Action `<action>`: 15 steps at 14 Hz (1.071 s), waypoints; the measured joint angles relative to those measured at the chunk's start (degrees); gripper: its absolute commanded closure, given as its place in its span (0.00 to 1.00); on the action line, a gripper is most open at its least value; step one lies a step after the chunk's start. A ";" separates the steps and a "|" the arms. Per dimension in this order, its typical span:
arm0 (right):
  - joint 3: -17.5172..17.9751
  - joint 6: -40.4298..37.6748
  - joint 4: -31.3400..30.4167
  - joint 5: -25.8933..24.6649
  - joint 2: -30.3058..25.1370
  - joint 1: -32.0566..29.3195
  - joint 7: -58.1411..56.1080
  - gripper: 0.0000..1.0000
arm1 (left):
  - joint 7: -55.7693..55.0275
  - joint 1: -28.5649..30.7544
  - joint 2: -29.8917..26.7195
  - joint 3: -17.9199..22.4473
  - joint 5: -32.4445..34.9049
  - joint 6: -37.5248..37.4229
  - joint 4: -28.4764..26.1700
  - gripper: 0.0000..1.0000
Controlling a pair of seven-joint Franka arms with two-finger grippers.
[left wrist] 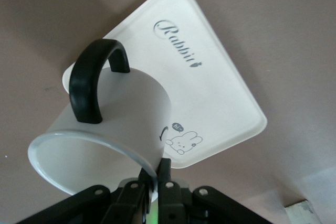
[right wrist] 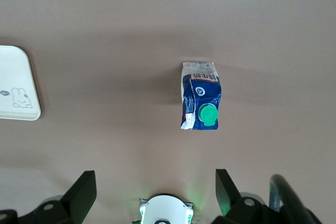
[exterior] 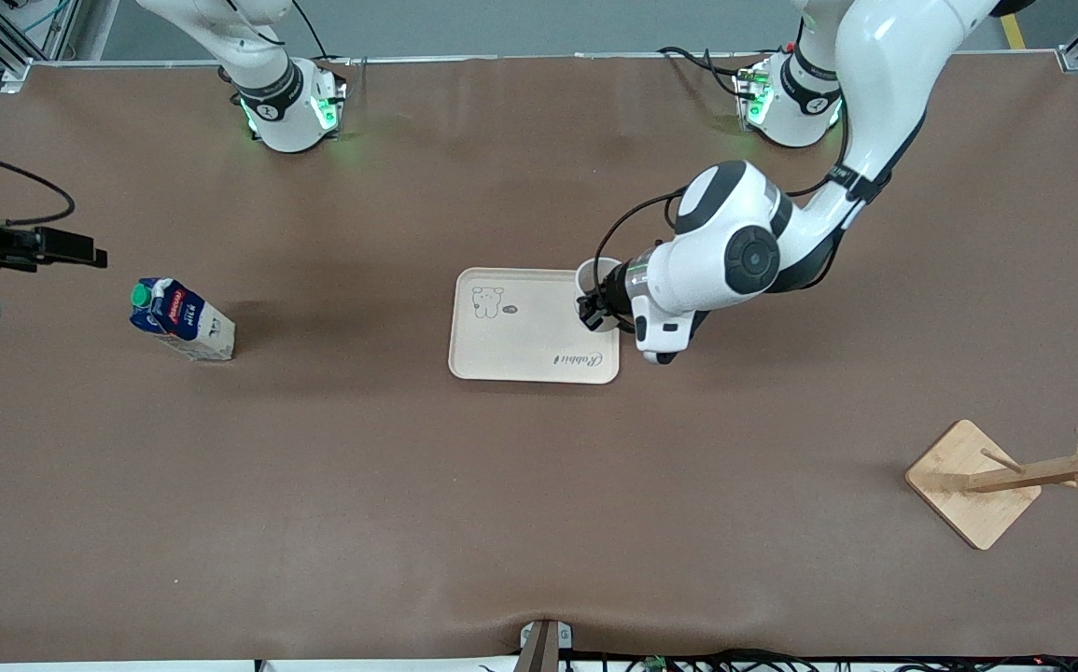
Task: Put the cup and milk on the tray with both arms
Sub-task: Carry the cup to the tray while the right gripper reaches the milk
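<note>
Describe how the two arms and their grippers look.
Both arms are glossy white with black joint bands; the left arm has a round black cap at its elbow and a black cable looping along it. Their white bases glow green. The left gripper and right gripper are black, angular, with visible screws.

Left gripper (exterior: 589,311) pinches cup (exterior: 592,276) rim; smiley unseen.

You see the white cup (left wrist: 105,124) with its black handle pinched by its rim and held over the corner of the cream tray (exterior: 520,341) nearest the left arm's base. The tray lies flat mid-table, rabbit drawing and "Rabbit" lettering up. The dark blue milk (exterior: 182,319) stands upright, green-capped, well apart toward the right arm's end.
</note>
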 measured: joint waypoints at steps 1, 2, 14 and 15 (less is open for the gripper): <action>-0.12 0.02 0.01 0.00 1.07 -0.33 0.00 0.00 | -0.61 -0.37 1.36 0.06 0.00 0.00 0.00 1.00; -0.20 0.05 0.02 -0.03 1.92 -0.62 0.00 0.00 | -1.25 -0.70 2.59 0.09 0.00 0.00 0.01 1.00; -0.40 -1.63 0.04 -0.01 7.40 -1.77 2.83 0.00 | -3.46 -8.47 8.33 8.80 -0.15 2.28 2.41 0.00; -0.40 -1.63 -0.02 -0.01 8.03 -1.80 2.91 0.00 | -3.41 -8.48 8.43 8.99 -0.15 2.32 2.51 0.00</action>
